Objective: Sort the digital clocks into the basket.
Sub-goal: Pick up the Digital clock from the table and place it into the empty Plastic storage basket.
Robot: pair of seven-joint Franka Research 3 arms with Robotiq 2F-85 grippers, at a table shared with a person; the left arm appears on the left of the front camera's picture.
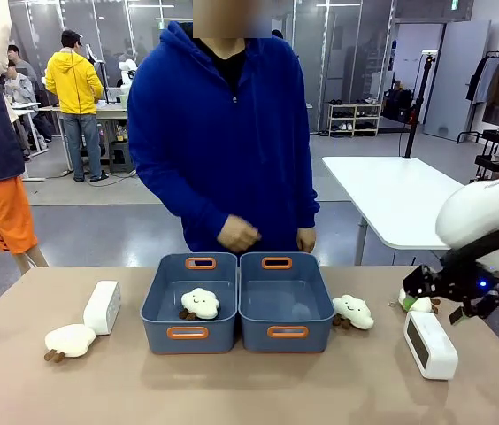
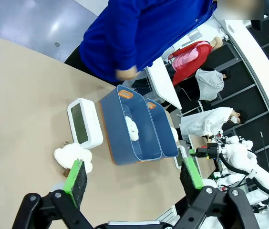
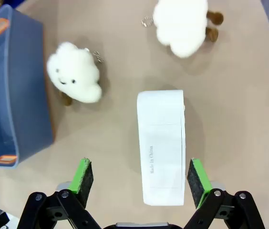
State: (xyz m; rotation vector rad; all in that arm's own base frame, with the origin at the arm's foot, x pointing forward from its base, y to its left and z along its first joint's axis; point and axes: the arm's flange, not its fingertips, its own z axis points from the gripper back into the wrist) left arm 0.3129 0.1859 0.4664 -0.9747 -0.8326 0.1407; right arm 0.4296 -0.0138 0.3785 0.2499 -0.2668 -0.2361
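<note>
Our right gripper (image 3: 139, 166) has its green pads (image 3: 196, 177) spread wide with nothing pinched, hovering over one white digital clock (image 3: 161, 146). That clock lies flat on the table with its "Made in China" side up, lined up between the two pads and closer to one of them. From the front it sits well to the right of the right basket (image 1: 307, 337). One cloud plush (image 1: 353, 310) is just beside that basket's right wall, between basket and clock.

Our left gripper (image 2: 133, 175) is up in the air, fingers (image 2: 76, 177) spread too and holding nothing.

The left basket (image 1: 163, 310) butts against the right basket's left wall and has a second cloud plush (image 1: 200, 303) in it. The other digital clock (image 1: 101, 307) is on the table further left, past that left basket. The person's hand (image 1: 237, 234) hangs just behind the baskets.
</note>
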